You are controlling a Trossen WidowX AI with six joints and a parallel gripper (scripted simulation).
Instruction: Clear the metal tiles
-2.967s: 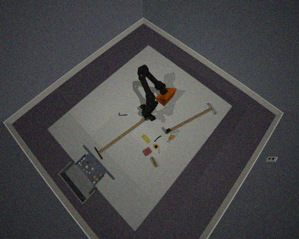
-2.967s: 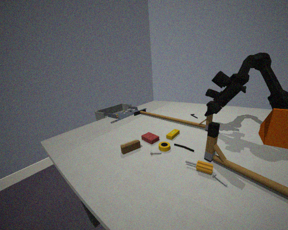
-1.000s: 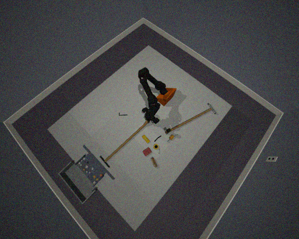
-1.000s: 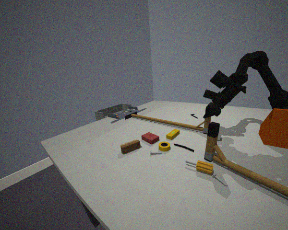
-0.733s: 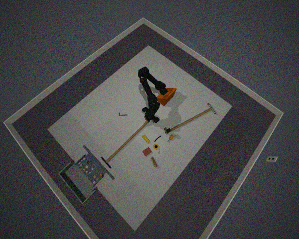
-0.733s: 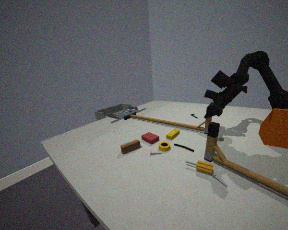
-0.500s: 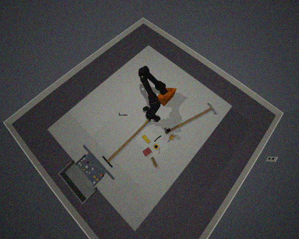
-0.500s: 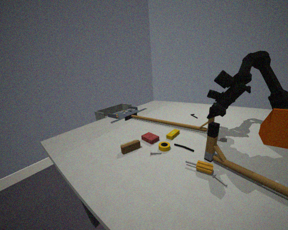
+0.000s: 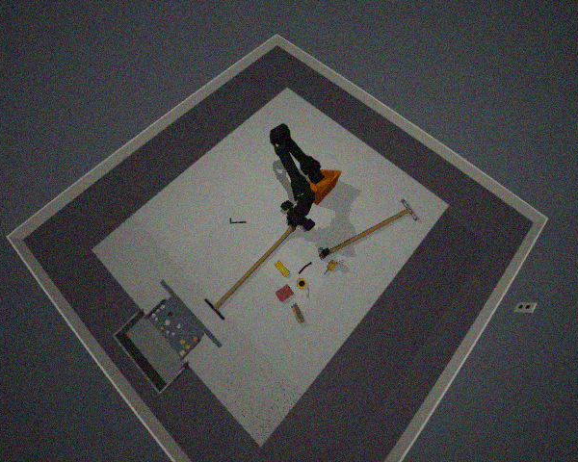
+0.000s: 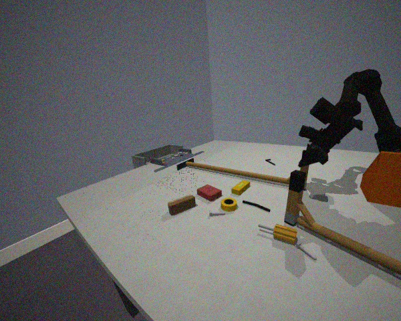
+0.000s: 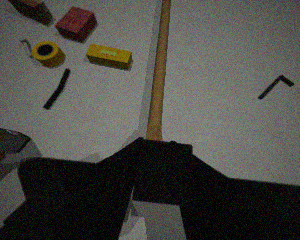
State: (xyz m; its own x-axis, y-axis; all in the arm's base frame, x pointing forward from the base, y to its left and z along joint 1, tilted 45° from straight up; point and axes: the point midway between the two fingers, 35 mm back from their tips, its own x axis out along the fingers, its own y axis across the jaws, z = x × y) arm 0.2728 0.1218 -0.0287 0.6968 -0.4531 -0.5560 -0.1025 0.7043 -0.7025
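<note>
My gripper point(image 9: 293, 224) point(image 10: 303, 166) point(image 11: 156, 143) is shut on the upright grip of the long scraper. The scraper's wooden handle point(image 9: 254, 267) point(image 10: 238, 171) point(image 11: 160, 75) runs out to a dark blade point(image 9: 214, 308) point(image 10: 182, 166), which is on the near side of the plate, short of its near edge bar. Whether the blade touches the table I cannot tell. The blue-grey steel plate point(image 9: 189, 317) carries several small tiles, white ones point(image 9: 167, 322) and orange ones point(image 9: 182, 342). The grey catch box point(image 9: 174, 376) point(image 10: 138, 160) is at the plate's far end; its floor shows no tiles that I can make out.
A second wooden-handled tool point(image 9: 369, 231) point(image 10: 359, 247) lies with its upright grip beside my gripper. Nearby are a yellow block point(image 9: 281, 269), red block point(image 9: 283, 293), tape roll point(image 9: 301, 283), brown block point(image 9: 298, 313), black strip point(image 10: 256, 205) and orange-yellow item point(image 10: 285, 233). A hex key point(image 11: 274, 84) lies opposite.
</note>
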